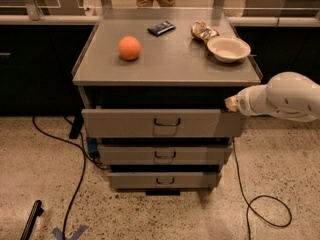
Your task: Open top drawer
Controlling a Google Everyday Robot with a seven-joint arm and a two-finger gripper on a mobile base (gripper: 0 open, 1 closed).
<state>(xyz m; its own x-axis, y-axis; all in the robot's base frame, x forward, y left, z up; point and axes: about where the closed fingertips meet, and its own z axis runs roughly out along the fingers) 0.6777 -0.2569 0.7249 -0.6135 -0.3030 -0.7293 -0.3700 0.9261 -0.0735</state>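
Tool (231,104) by top drawer (125,123), right end, contents hidden

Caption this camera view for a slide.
End effector at the right end of the partly open top drawer; orange and bowl on top.

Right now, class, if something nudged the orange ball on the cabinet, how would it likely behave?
The orange ball, round and free on the flat cabinet top, would probably roll. It looks firm, not floppy. The gripper, at the right end of the top drawer, is nowhere near it.
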